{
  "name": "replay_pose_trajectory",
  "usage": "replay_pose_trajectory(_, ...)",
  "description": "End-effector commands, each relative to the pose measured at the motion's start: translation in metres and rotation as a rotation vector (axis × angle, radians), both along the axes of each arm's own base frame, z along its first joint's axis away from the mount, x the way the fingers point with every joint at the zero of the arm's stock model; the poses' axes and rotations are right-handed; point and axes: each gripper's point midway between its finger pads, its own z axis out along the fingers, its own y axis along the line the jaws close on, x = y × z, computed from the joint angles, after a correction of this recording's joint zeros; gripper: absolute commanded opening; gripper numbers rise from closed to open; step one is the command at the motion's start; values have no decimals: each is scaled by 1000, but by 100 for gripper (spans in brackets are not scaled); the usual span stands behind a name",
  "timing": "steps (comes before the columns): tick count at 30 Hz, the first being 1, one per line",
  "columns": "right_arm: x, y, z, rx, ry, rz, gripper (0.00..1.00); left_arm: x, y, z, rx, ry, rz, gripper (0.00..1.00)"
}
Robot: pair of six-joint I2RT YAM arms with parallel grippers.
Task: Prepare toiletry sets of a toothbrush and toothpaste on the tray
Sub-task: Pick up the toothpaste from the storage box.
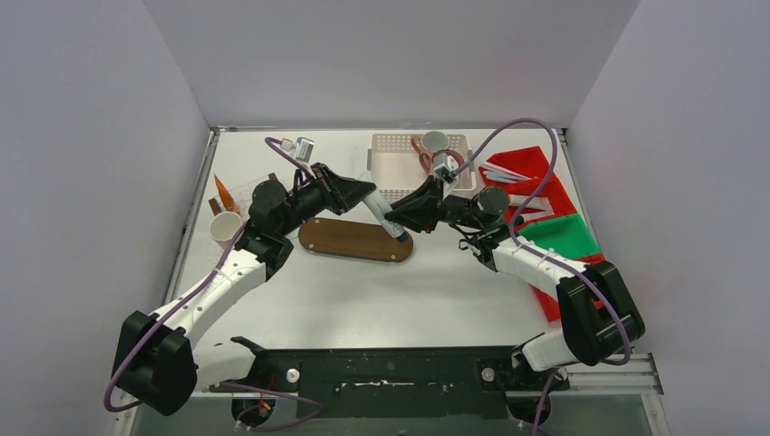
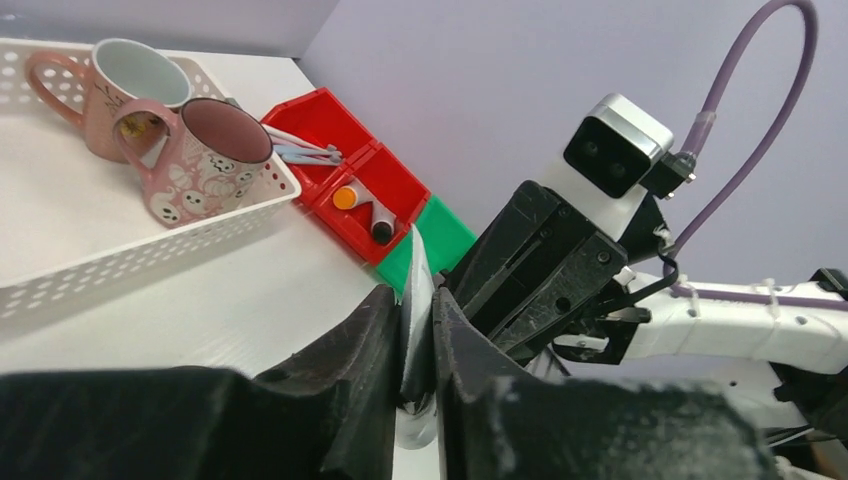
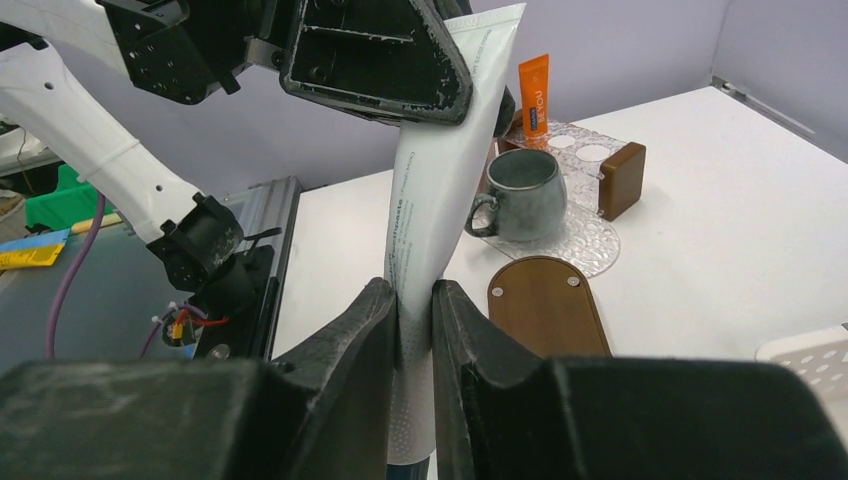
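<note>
Top external shows both arms meeting over the middle of the table, with a white toothpaste tube (image 1: 389, 221) slanted between them above the right end of the oval wooden tray (image 1: 340, 238). Its dark cap points down toward the tray.

The left gripper (image 2: 418, 310) has its fingers pressed in on the flat crimped end of the tube. The right gripper (image 3: 410, 300) is clamped tight on the tube lower down, nearer the cap.

Toward the left edge of the table a grey-green mug (image 3: 520, 195) stands on a clear dimpled mat, with an orange tube (image 3: 533, 95) upright behind it.

At the far edge sits a white perforated basket (image 2: 230, 215). In its right end are a pinkish-white mug (image 2: 120, 95) and a pink patterned mug (image 2: 200, 160), touching.

Just beside the basket, toward the far right corner, red bins (image 2: 400, 190) hold toothbrushes (image 2: 300, 152).
</note>
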Motion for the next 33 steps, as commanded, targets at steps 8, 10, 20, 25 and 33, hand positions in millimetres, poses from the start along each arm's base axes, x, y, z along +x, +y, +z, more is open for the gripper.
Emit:
replay_pose_trajectory(8,15,-1,19,-27,-187,-74,28,4,14,38,55,-159,95,0)
replay_pose_trajectory(10,18,-5,18,-46,-196,-102,38,6,21,40,77,-175,131,0)
replay_pose_trajectory(20,38,-45,23,-157,-249,-328,75,26,62,44,262,-227,369,0)
replay_pose_trajectory(25,50,-84,30,-189,-258,-517,86,40,92,43,341,-221,502,0)
replay_pose_trajectory(33,57,-151,40,-247,-276,-839,99,64,150,38,415,-186,701,0)
